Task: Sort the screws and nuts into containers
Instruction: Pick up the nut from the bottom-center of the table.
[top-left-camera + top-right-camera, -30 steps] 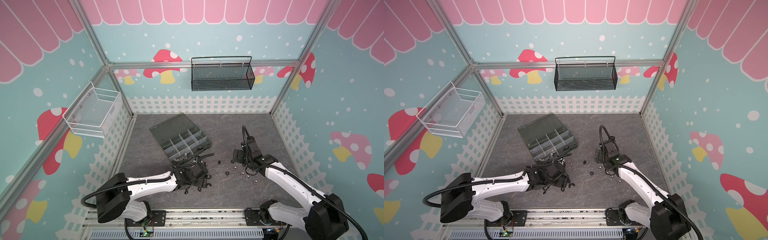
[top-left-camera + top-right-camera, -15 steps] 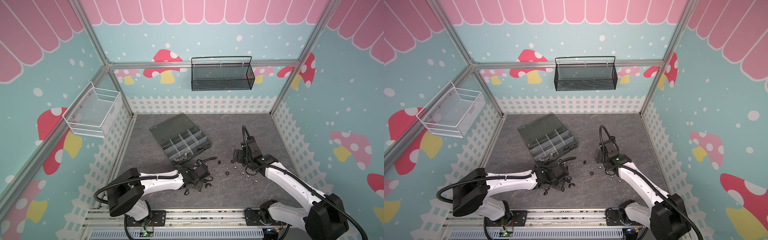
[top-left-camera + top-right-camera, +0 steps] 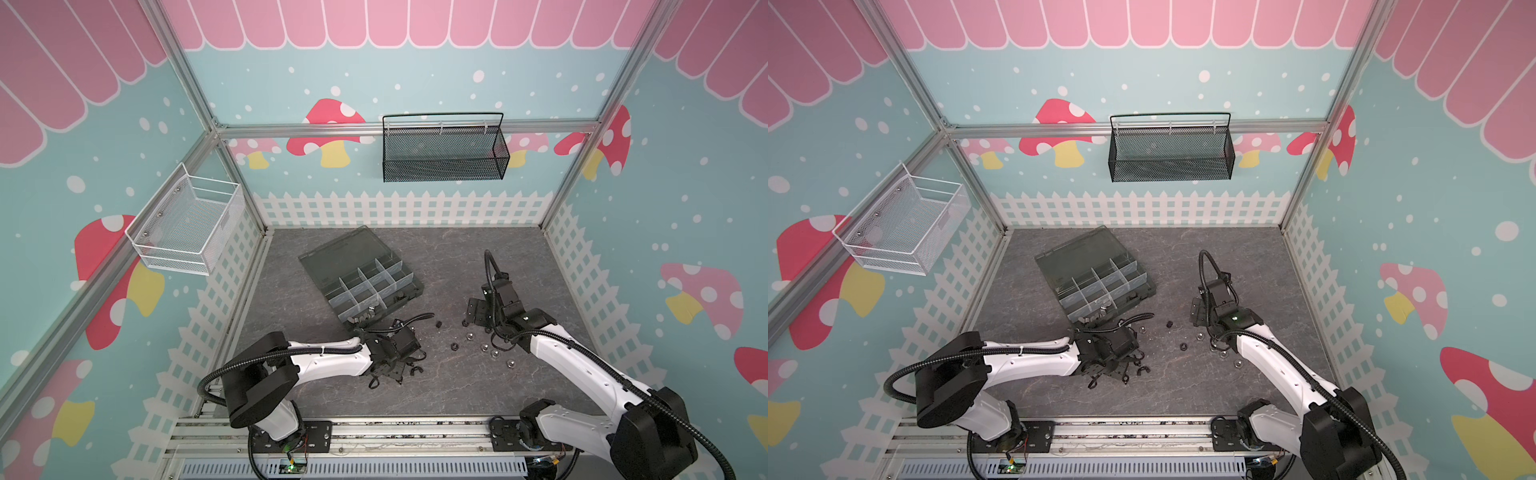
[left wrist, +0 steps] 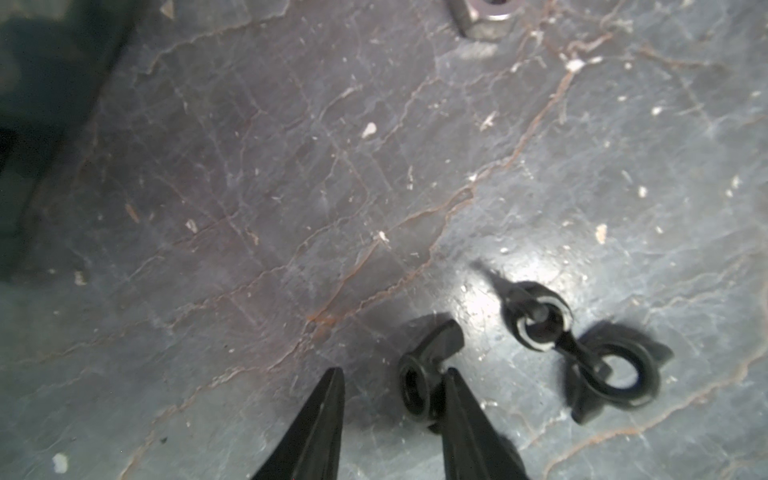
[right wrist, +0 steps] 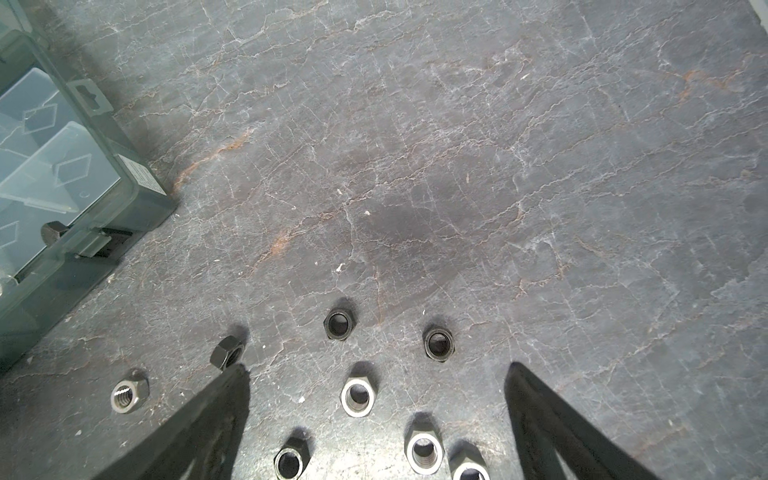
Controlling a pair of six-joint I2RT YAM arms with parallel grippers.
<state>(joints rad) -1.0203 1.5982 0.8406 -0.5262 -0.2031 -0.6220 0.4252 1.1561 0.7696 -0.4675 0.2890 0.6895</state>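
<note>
Black wing nut [image 4: 428,374] lying on the grey counter [image 4: 291,166], right against the inner side of one tip of the left pincer [image 4: 392,388]. Other tip well off to the far side, so tips apart with a clear gap, nothing clamped yet. Nut not in the middle of the gap, but pressed to one tip and partly past it.

Likely trouble from here: a squeeze could catch only the wing edge. Then the small nut could spin, pop out, or skid away on the smooth counter. Could also bump the two linked wing nuts [image 4: 582,349] just beside it and drag them along. Silver hex nut [image 4: 486,16] well apart, at the edge of the left wrist view, safe from that.

Over by the right pincer [image 5: 374,370]: tips wide apart, holding nothing. Black and silver hex nuts [image 5: 357,395] spread on the counter between and around those tips. One black hex nut [image 5: 226,351] just at one tip, maybe touching; hard to tell.

Grey box [image 3: 361,282] with little square slots near both arms, lid open. A few small parts already in the nearest slots. Most nuts not yet sorted, so lots left to do.
</note>
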